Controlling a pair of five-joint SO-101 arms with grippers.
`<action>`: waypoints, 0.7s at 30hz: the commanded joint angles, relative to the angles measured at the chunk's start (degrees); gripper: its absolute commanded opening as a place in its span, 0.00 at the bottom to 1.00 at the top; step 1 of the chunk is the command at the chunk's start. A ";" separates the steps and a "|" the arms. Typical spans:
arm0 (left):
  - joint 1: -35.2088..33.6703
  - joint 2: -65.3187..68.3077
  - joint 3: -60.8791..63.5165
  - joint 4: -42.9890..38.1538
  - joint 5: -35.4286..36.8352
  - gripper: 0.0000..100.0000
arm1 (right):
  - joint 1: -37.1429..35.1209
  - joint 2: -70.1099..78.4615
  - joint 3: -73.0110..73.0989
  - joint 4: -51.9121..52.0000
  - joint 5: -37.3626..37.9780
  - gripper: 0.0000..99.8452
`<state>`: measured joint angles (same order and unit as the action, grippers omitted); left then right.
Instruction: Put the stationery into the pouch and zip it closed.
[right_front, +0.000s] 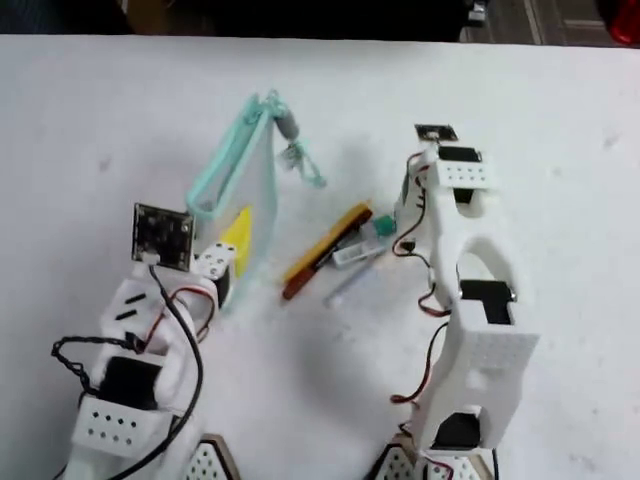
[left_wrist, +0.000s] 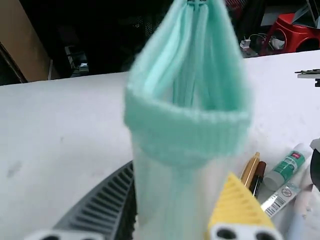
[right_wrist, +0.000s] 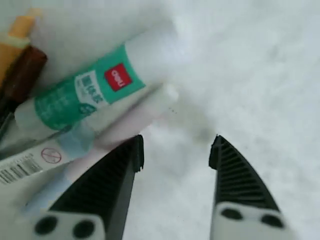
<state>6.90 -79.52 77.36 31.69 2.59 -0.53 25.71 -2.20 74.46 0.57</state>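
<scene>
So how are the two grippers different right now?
The left gripper is shut on the pouch and holds it up with its mouth open. The right gripper is open and holds nothing. The left gripper has one yellow finger, while the right gripper's fingers are both dark. The right gripper sits low beside the glue stick. Both are over the white table.

A white table (right_front: 560, 90) is stretching across the whole scene, from the near side to a straight far edge. Beyond that edge a dark room is showing. A red stool (left_wrist: 295, 30) is standing past the far right corner, with some cables (left_wrist: 252, 42) lying just beside it. A brown panel (left_wrist: 17, 50) is showing past the far left.
</scene>
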 joint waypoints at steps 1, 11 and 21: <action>-0.57 -1.27 -0.35 -1.32 0.53 0.19 | -1.63 -0.75 -0.62 -0.92 -3.69 0.24; -0.57 -1.27 -0.35 -1.32 0.53 0.19 | -4.09 -4.09 -0.70 0.48 -4.48 0.24; -0.57 -1.36 -0.35 -1.32 0.35 0.19 | -4.88 -2.24 -0.62 -4.88 -9.23 0.24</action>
<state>6.90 -79.52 77.36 31.69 2.59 -4.48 22.02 -2.20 71.21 -7.60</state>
